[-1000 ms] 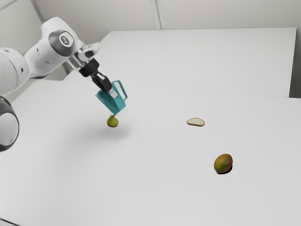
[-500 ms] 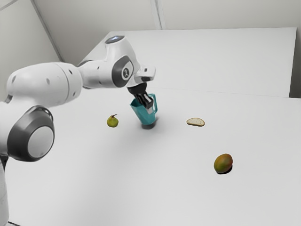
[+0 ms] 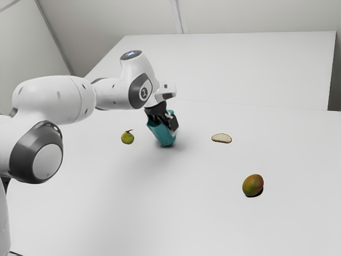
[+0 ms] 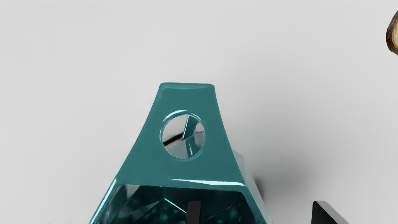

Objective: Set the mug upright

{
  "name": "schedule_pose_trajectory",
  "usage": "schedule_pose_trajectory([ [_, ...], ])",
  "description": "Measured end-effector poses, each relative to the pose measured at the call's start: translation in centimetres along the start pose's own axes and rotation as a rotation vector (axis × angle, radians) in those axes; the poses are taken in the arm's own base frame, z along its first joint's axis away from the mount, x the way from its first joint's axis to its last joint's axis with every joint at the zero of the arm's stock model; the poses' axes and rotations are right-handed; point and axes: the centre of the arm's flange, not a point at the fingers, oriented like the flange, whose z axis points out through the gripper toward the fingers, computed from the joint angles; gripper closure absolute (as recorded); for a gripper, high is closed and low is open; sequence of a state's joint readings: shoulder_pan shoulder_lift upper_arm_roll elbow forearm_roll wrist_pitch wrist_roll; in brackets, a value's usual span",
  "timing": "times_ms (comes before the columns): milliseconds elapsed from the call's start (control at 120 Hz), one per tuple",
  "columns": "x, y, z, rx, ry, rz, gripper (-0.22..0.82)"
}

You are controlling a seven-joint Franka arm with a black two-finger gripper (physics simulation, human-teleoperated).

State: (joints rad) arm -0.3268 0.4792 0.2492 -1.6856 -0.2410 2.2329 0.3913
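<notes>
glossy, smooth teal mug (image 4: pixel 140 161), matt, smooth white table (image 3: pixel 213 218), smooth, plastic-looking white arm (image 3: pixel 56 98), rough dark crust (image 4: pixel 390 35) on the bread slice (image 3: pixel 221 138) at the mug's three o'clock in the exterior view, smooth-skinned mango (image 3: pixel 253 184) at its four o'clock

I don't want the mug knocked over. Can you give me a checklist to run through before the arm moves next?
1. Tool open: ok, the fingers stand apart, with a gap between the outer one and the mug's wall.
2. Tool clear of the mug: not ok, one finger is inside its mouth.
3. Mug's mouth facing up: ok, the wrist view looks into it.
4. Base flat on the table: cannot tell.
5. Pear, bread slice and mango clear of the mug: ok.
</notes>
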Motion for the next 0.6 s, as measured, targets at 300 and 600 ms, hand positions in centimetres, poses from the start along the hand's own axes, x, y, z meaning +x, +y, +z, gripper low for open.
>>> schedule_pose_trajectory([
  [300, 0.8, 0.1, -4.0, 0.002, 0.054, -0.039, 0.06],
  [600, 0.7, 3.8, -22.9, -0.005, 0.143, -0.011, 0.01],
])
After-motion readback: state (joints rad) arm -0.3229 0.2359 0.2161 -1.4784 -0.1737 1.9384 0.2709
